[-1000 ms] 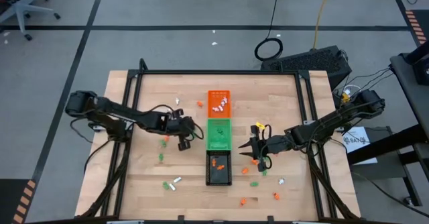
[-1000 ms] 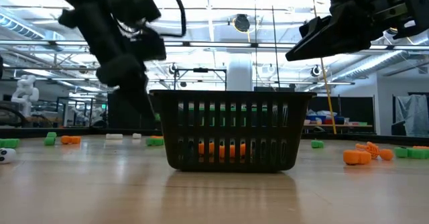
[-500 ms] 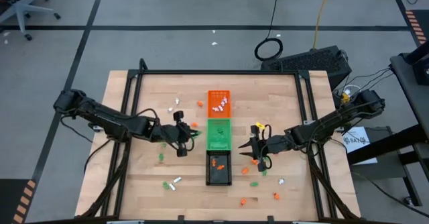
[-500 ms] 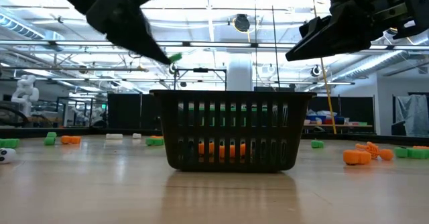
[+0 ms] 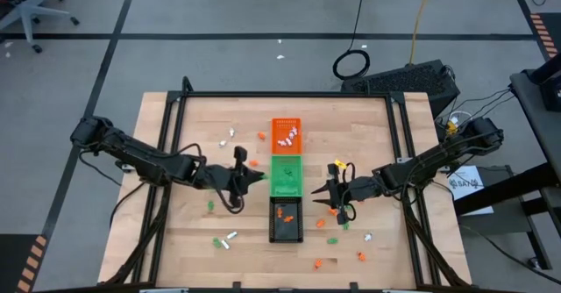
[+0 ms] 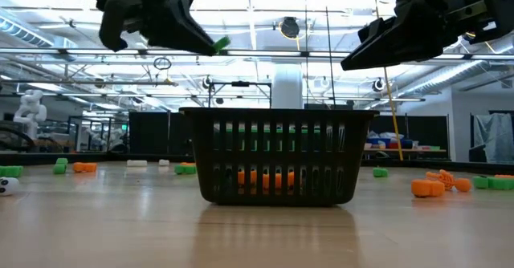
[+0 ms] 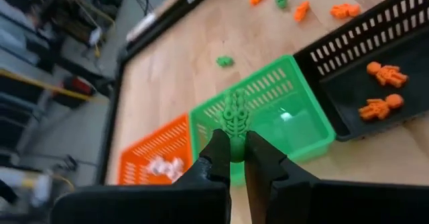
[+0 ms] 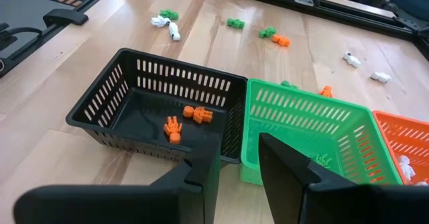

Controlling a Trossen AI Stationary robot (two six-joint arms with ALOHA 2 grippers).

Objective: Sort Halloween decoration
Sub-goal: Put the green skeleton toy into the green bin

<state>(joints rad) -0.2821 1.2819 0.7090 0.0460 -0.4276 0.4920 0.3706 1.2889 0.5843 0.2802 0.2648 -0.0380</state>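
Worktop (image 5: 193, 232) of pale wood carrying three small trays in a row along its middle: an orange tray (image 5: 286, 134) toward the far edge, a green tray (image 5: 286, 175) at the centre, and a black tray (image 5: 286, 220) toward the near edge. Left claw (image 7: 232, 145), pinched shut on a green skeleton trinket (image 7: 234, 116), hovers above the worktop just beside the green tray's left rim. Right claw (image 8: 235, 158), fingers parted and gripping nothing, hangs just right of the black and green trays. Two orange figures (image 8: 187, 121) lie in the black tray and white pieces (image 5: 286, 139) in the orange tray. Loose orange, green and white trinkets (image 5: 224, 239) lie scattered over the worktop on both sides of the trays.
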